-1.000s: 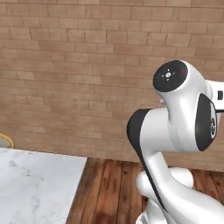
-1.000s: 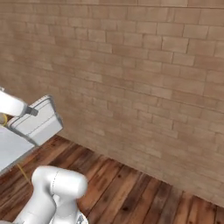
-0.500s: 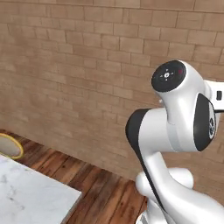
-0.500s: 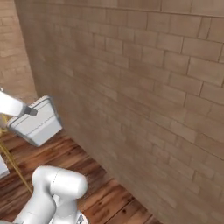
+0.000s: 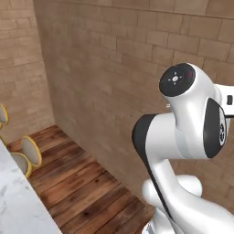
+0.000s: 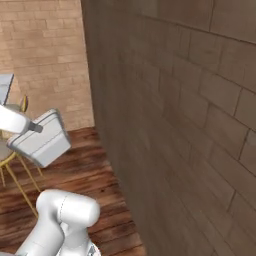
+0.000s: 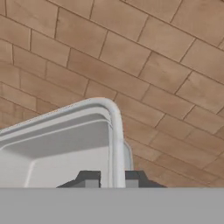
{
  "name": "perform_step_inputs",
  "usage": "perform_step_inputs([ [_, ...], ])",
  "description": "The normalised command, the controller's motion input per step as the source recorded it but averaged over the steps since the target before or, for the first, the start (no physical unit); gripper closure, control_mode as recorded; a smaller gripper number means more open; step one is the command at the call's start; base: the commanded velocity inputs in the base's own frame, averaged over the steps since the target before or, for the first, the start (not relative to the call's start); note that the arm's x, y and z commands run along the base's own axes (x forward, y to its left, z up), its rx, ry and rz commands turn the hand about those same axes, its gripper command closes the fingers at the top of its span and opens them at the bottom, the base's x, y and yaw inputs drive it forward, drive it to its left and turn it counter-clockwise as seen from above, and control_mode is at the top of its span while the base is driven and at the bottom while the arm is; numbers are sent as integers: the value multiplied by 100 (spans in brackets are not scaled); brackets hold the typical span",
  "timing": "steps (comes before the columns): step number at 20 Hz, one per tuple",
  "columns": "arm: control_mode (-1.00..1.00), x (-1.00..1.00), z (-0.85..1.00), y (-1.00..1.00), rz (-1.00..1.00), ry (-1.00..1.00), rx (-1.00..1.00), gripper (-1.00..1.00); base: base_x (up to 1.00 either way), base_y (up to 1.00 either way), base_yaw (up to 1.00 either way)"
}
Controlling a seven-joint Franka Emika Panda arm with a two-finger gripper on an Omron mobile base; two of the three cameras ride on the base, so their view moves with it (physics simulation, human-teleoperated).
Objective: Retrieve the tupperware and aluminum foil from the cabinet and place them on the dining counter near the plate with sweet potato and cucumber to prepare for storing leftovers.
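The gripper (image 7: pixel 113 178) is squeezed shut on the tupperware (image 7: pixel 61 148), with one dark finger tip on each side of the box's thin rim. In the hand view the two finger tips sit very close together, and the rim runs up between them and bends round at the corner of the box. The tupperware is a pale grey-white plastic box with a rounded corner, and you can see into its shallow inside on the left of the finger tips. Behind it is a brick wall (image 7: pixel 144 57) made of brown and tan bricks. In the right base view the tupperware (image 6: pixel 41 139) hangs in the air at the end of the white arm (image 6: pixel 12 120), tipped at a slant, high above the wooden floor (image 6: pixel 85 170). It is not touching the floor or the wall. A yellow-framed stool (image 6: pixel 15 165) stands just behind and below it on the left. In the left base view the big white arm (image 5: pixel 192 132) with its dark joints bends up on the right side, close to the brick wall (image 5: pixel 105 68). Down in the left corner is the edge of the dining counter (image 5: pixel 13 201), white-grey with faint veins. Beside it are yellow stools (image 5: pixel 28 153) standing on the brown wooden floor (image 5: pixel 87 187). The tupperware is up in the air, well away from the dining counter.
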Motion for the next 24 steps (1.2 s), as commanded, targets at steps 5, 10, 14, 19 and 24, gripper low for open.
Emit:
perform_step_inputs([
  [5,100,0,0,0,0,0,0,100,100,-14,62],
  [10,100,0,0,0,0,0,0,100,100,-5,58],
  [14,100,0,0,0,0,0,0,100,100,-6,56],
  [19,100,0,0,0,0,0,0,100,100,-12,55],
  [24,100,0,0,0,0,0,0,100,100,-31,54],
])
